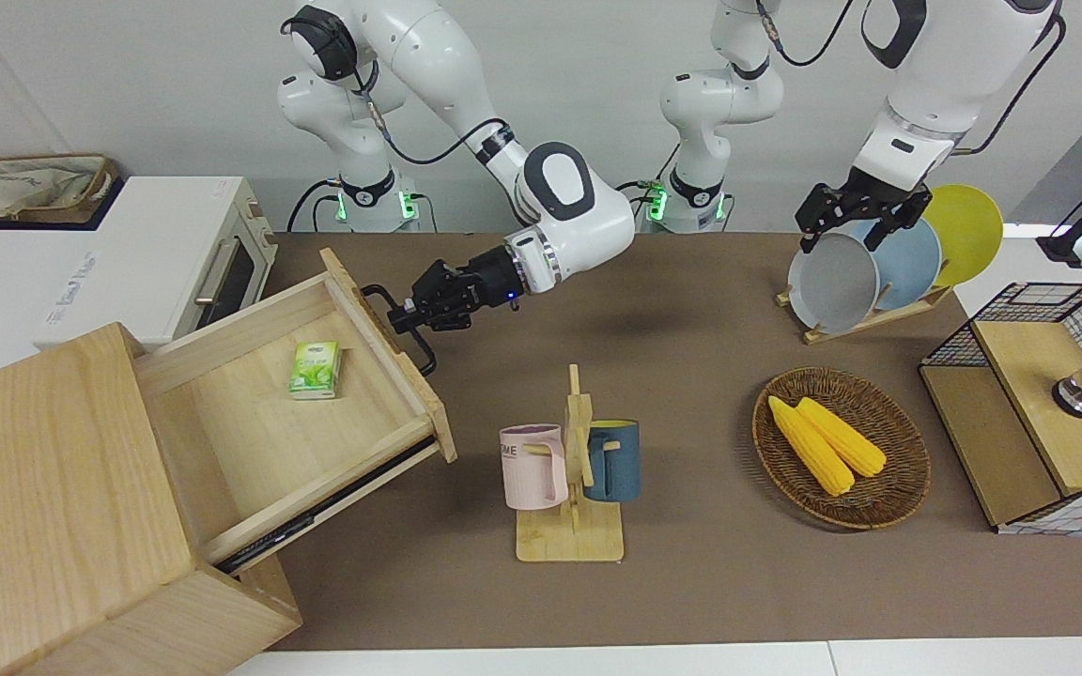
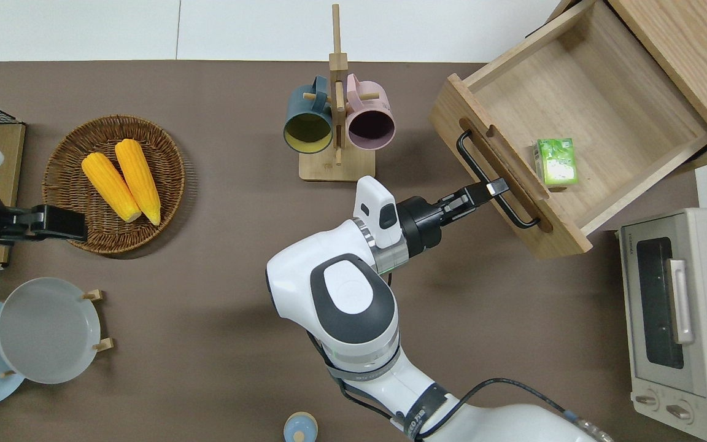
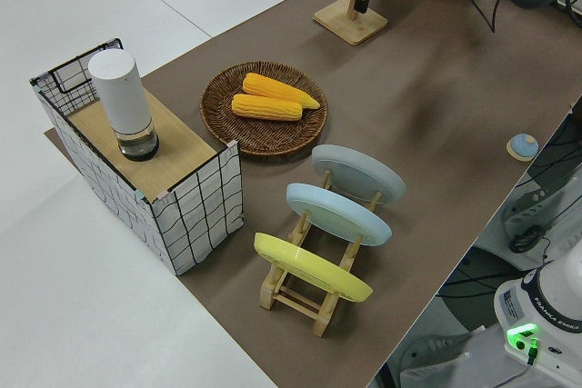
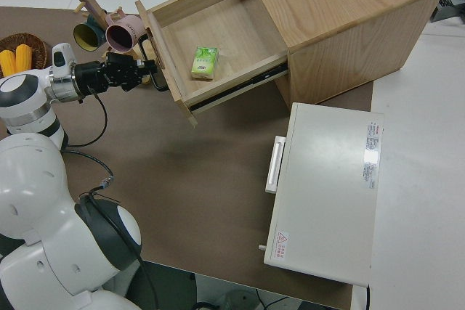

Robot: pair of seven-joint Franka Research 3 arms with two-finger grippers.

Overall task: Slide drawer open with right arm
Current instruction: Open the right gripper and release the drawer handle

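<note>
The pale-wood drawer (image 1: 250, 451) stands pulled far out of the big box cabinet (image 1: 43, 488). It also shows in the overhead view (image 2: 611, 110) and the right side view (image 4: 232, 30). My right gripper (image 1: 402, 319) is shut on the black bar handle (image 1: 421, 357) on the drawer's front, near the bar's middle in the overhead view (image 2: 493, 186). A small green box (image 2: 555, 161) lies inside the drawer by its front wall. The right arm's wrist shows a blue light. The left arm is parked.
A wooden mug rack (image 2: 336, 116) with a pink and a blue mug stands close to the drawer's front corner. A white toaster oven (image 2: 679, 362) sits beside the cabinet, nearer to the robots. A wicker basket (image 1: 766, 469) of corn, a plate rack (image 1: 865, 268) and a wire-mesh shelf (image 1: 1029, 413) stand toward the left arm's end.
</note>
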